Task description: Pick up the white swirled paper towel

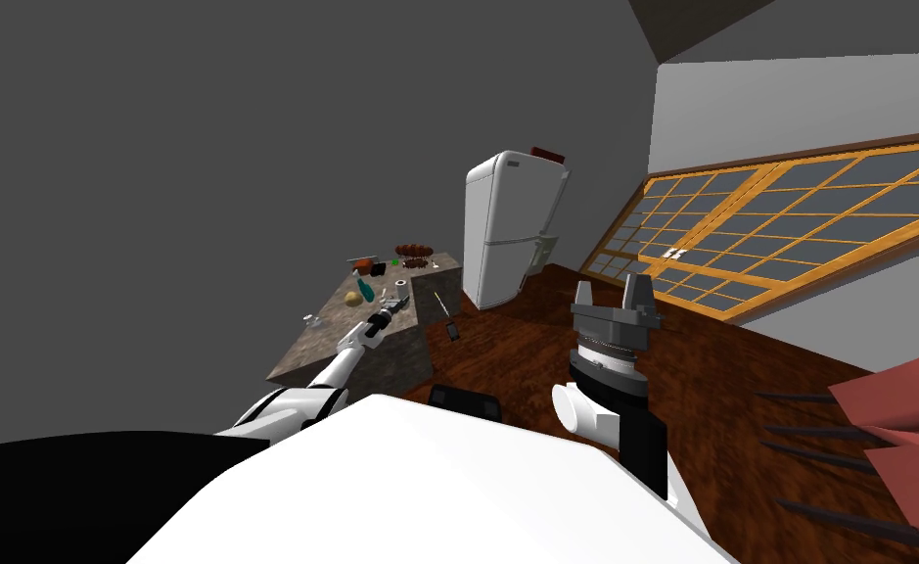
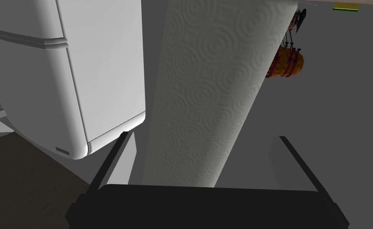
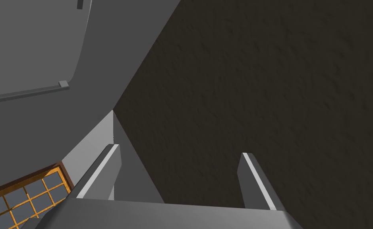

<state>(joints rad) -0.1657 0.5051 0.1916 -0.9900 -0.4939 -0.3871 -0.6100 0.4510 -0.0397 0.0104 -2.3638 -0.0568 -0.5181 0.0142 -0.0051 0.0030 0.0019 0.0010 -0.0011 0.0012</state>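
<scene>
The left arm reaches out long and straight over the counter. Its claw, the left gripper, is near the counter's right edge, about halfway along. The claw is apart. The white paper towel roll, with round swirls on it, sits between the two fingers. It is close to one finger and has a gap to the other. An orange-brown bundle lies past the roll. A white fridge stands beyond the counter's far end. The right arm is bent and held up, and the right gripper points up with its fingers apart, holding nothing
</scene>
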